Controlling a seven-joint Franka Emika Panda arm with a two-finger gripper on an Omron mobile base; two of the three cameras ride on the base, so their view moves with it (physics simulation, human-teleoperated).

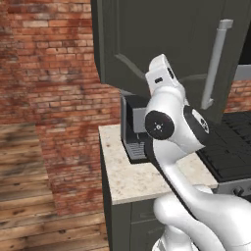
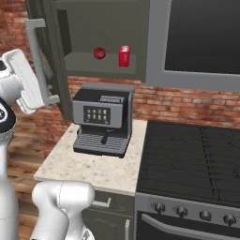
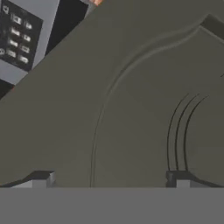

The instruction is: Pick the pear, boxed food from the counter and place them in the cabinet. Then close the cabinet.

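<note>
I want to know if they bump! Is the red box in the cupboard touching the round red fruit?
Apart. In the right base view the boxed food stands on the cabinet shelf with bare shelf showing between it and the pear.

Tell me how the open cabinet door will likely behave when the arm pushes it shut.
The cabinet door looks like a rigid panel, so it should swing as one piece rather than flex. It is large beside the open tool, so probably heavy. Its flat arched face gives a pushing tool little to catch on, so contact may slide.
</note>
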